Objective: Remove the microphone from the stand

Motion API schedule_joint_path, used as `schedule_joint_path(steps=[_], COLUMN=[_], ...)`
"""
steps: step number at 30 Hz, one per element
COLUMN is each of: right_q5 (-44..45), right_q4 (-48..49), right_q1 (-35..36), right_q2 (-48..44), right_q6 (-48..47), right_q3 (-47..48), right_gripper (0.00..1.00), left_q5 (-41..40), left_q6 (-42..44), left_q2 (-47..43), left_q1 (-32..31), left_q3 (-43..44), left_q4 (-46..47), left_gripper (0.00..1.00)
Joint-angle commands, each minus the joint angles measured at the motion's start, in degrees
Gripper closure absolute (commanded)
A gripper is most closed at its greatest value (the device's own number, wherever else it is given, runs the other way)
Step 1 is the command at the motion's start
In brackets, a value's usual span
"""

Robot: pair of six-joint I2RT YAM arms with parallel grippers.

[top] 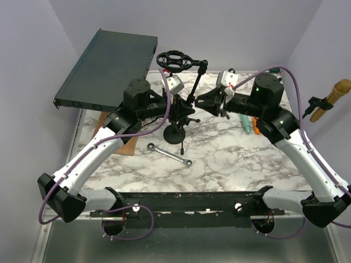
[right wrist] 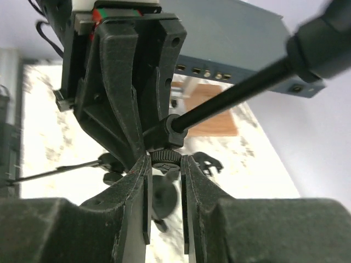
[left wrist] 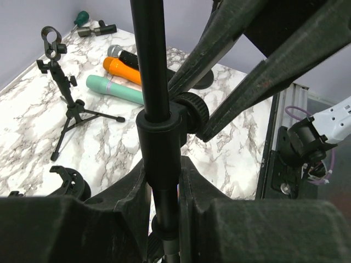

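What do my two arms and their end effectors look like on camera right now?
Both the left arm and right arm have white curved links, black joints and black bases. A purple cable runs along each. The left end effector and right end effector are matte black with two tapered fingers each.
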Motion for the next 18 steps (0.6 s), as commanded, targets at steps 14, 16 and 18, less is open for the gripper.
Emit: schedule_joint_path(steps=[14,16,18], right_q5=[18.71,15.86,12.87], right_q4=[-4.5,-3.61,-2.46], right_q1=[6.44,5.58,4.42], right_q2=[-5.33,-6.16,-6.49], right_q6=[-14.56,-9.85,-4.39], right_q3=[-0.23,-0.71,-0.88], right_gripper=[0.4,0.3,0.26], left_q5=[4.24,3.84,3.66], left_q6=[0.61,1.09,1.35], left_q2=[3.57,3.96,4.2], left_q1=[-0.74,-0.65,-0.58], left_q3=[7.22,7.31,7.26], left_q4=[-1.09,-1.1,-1.15], left_gripper=[1.0,1.0,1.0])
